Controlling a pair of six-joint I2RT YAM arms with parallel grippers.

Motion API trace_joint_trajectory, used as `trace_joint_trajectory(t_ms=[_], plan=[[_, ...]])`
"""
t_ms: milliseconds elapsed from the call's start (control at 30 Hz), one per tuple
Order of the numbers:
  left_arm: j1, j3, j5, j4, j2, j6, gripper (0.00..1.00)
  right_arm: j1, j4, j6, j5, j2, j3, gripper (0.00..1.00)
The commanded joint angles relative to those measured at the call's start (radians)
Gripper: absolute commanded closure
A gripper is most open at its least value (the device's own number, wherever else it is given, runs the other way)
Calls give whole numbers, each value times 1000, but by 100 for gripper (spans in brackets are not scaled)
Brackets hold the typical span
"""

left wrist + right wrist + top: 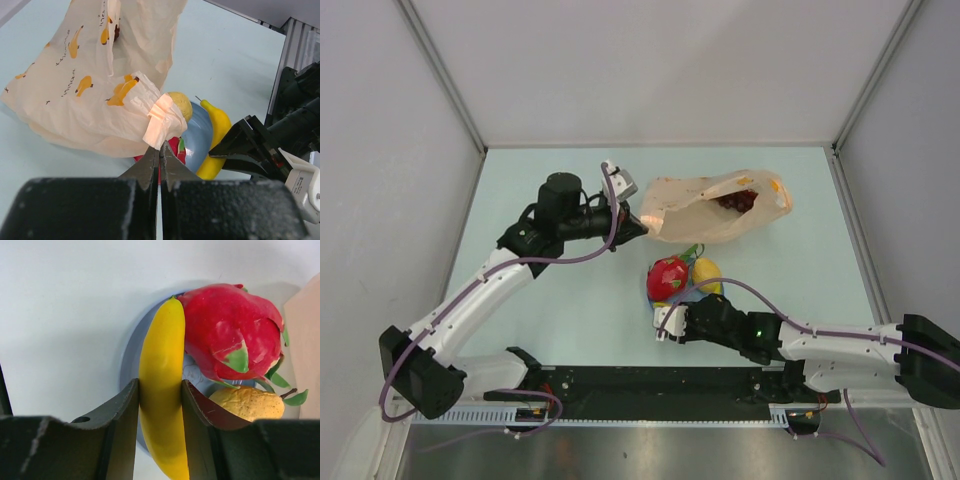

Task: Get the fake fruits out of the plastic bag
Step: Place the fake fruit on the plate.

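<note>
Right wrist view: right gripper (160,395) partly closed around the banana (161,355), over the blue plate (129,360) beside the dragon fruit (225,330) and yellow-orange fruit (245,402). Lower onto bare plate, open slowly, withdraw straight back to avoid nudging the neighbours off the rim. Left gripper (159,152) pinched tight on a fold of the plastic bag (75,100), just behind the plate; hold steady for the grape bunch (736,203), dark inside

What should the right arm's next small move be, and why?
Probably open the right tool and let go of the banana. It appears to lie on the plate beside the dragon fruit, with the tool shut on it. Grapes are in the bag, which the left tool pinches, so the right tool is needed there.
</note>
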Motion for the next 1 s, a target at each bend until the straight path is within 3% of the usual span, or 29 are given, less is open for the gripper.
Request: trace_joint_trajectory(t_ms=[0, 33, 67, 233, 267, 367, 467, 600, 733, 800, 833, 867, 967], plan=[[9, -14, 27, 24, -28, -4, 100, 5, 112, -2, 3, -17, -16, 100], [9, -17, 27, 26, -27, -5, 100, 7, 110, -4, -11, -18, -21, 99], [10, -17, 29, 27, -27, -7, 100, 7, 110, -1, -14, -21, -33, 87], [16, -14, 32, 27, -19, -10, 100, 7, 107, -2, -9, -44, -62, 61], [16, -13, 32, 27, -18, -12, 100, 7, 99, -11, -17, -50, -64, 49], [16, -8, 38, 20, -10, -10, 100, 7, 84, -17, -28, -79, -61, 26], [16, 1, 47, 15, -2, -12, 100, 7, 27, -31, -21, -95, -22, 21], [18, 15, 50, 14, 13, -6, 100, 7, -74, -22, -28, -107, 99, 22], [16, 21, 48, 15, 18, 4, 100, -20, -201, 6, -46, -101, 337, 26], [16, 21, 47, 18, 22, 2, 100, -81, -269, 13, -79, -84, 427, 36], [16, 21, 48, 23, 25, 2, 100, -103, -298, 4, -96, -58, 505, 53], [16, 21, 48, 24, 28, 5, 100, -125, -353, 0, -110, -47, 542, 62], [16, 23, 41, 40, 35, 10, 100, -203, -366, -1, -118, -27, 597, 78]])
